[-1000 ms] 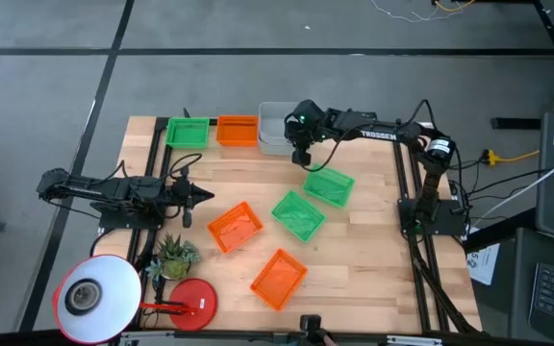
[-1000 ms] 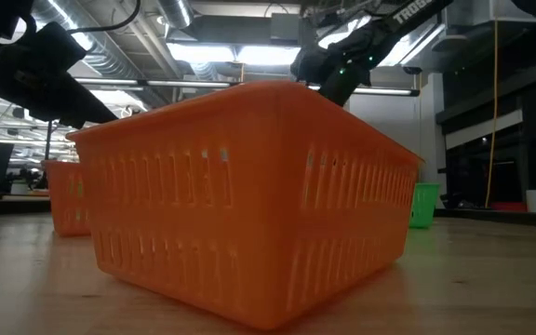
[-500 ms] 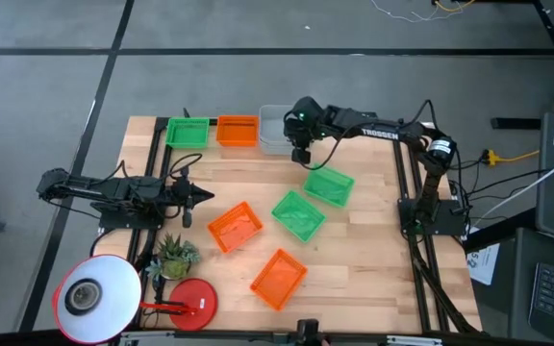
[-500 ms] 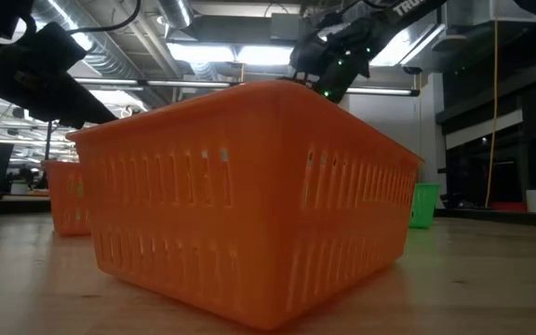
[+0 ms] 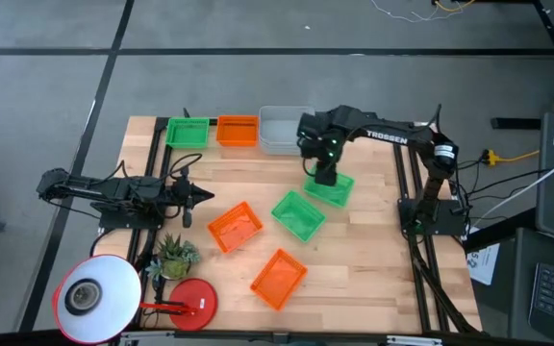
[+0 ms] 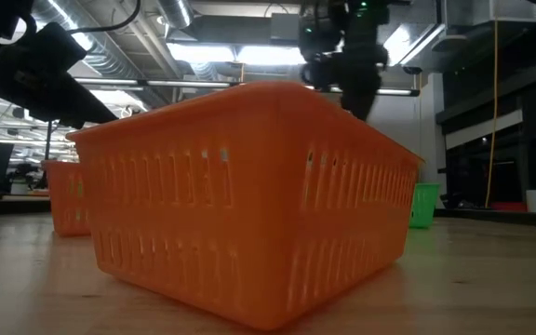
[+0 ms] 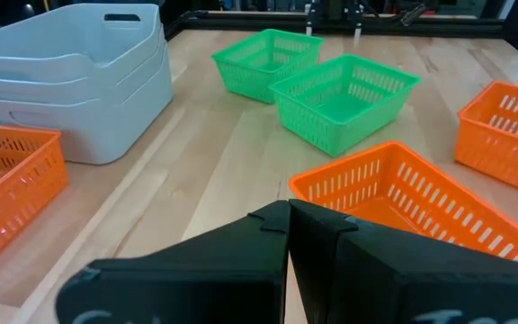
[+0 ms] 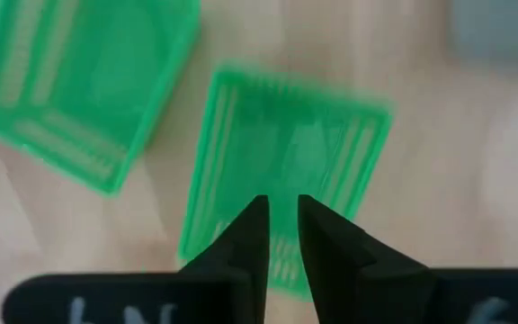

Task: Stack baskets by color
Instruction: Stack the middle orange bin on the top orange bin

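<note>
Three grey baskets (image 5: 284, 128) sit nested at the far edge, beside an orange basket (image 5: 238, 130) and a green basket (image 5: 188, 132). Two more green baskets (image 5: 298, 215) (image 8: 286, 171) and two orange ones (image 5: 235, 227) (image 5: 279, 279) lie loose on the wood. My right gripper (image 5: 325, 176) (image 8: 279, 200) points down over the right-hand green basket (image 5: 337, 190), fingers a little apart with nothing between them. My left gripper (image 5: 207, 197) (image 7: 289, 209) waits shut at the table's left side.
A potted plant (image 5: 173, 255), a red lamp base (image 5: 192, 303) and a white lamp shade (image 5: 89, 298) stand at the near left corner. In the low view the near orange basket (image 6: 249, 186) fills most of the picture.
My right gripper has left the near edge of the grey stack, gone toward the table's right and near edges and up, and tipped to point straight down over the right-hand green basket. No basket has moved.
</note>
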`<state>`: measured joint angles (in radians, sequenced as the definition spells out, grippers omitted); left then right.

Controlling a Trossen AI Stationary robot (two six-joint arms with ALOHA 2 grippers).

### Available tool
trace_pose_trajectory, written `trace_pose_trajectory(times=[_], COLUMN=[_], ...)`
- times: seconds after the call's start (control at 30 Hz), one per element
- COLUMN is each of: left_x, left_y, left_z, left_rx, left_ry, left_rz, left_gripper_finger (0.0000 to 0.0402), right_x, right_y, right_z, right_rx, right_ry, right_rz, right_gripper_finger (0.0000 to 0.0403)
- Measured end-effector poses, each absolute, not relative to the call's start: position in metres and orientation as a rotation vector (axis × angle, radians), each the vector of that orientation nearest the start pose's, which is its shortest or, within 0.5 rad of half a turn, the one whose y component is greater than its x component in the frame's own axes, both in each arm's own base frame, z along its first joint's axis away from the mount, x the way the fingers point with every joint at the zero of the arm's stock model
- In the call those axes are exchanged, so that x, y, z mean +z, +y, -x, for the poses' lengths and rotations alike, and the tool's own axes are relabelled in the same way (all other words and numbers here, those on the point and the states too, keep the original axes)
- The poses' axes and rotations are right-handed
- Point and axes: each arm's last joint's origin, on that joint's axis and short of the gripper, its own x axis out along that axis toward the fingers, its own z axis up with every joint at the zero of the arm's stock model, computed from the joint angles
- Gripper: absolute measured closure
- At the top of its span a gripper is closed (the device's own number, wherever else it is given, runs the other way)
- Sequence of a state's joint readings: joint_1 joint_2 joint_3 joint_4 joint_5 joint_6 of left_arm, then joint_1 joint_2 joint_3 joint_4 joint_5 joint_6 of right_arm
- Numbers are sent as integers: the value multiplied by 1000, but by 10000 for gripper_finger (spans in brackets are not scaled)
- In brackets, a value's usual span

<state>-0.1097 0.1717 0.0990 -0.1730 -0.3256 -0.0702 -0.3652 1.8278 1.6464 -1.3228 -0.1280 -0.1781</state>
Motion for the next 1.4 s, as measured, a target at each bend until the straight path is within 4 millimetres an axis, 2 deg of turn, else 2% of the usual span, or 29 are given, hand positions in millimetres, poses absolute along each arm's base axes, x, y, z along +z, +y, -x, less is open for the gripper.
trace_pose_trajectory(times=[0.2, 0.37, 0.53, 0.63, 0.8, 0.9, 1.0, 1.13, 1.27, 1.4], left_x=[168, 169, 186, 192, 203, 202, 212, 225, 237, 233], left_y=[-2, -2, 0, -1, -7, -11, -13, -14, -11, -10], left_z=[-101, -102, -103, -111, -143, -169, -192, -218, -233, -241], left_rx=[226, 233, 311, 348, 317, 301, 270, 275, 317, 355], left_ry=[228, 207, 148, 270, 519, 670, 715, 743, 796, 864], left_rz=[45, 114, 244, 274, 310, 232, 124, 110, 168, 219], left_gripper_finger=[401, 401, 401, 401, 401, 401, 401, 401, 380, 335], right_x=[250, 226, 227, 233, 244, 249, 252, 250, 244, 238], right_y=[-96, -71, -47, -40, -36, -35, -32, -29, -26, -24], right_z=[-285, -259, -241, -233, -213, -201, -188, -171, -155, -144], right_rx=[-66, -79, -30, -52, -109, -128, -133, -138, -140, -140], right_ry=[1587, 1489, 1403, 1337, 1267, 1215, 1178, 1146, 1128, 1112], right_rz=[-309, -381, -316, -274, -214, -224, -231, -240, -243, -245], right_gripper_finger=[356, 359, 359, 359, 359, 359, 359, 359, 359, 359])
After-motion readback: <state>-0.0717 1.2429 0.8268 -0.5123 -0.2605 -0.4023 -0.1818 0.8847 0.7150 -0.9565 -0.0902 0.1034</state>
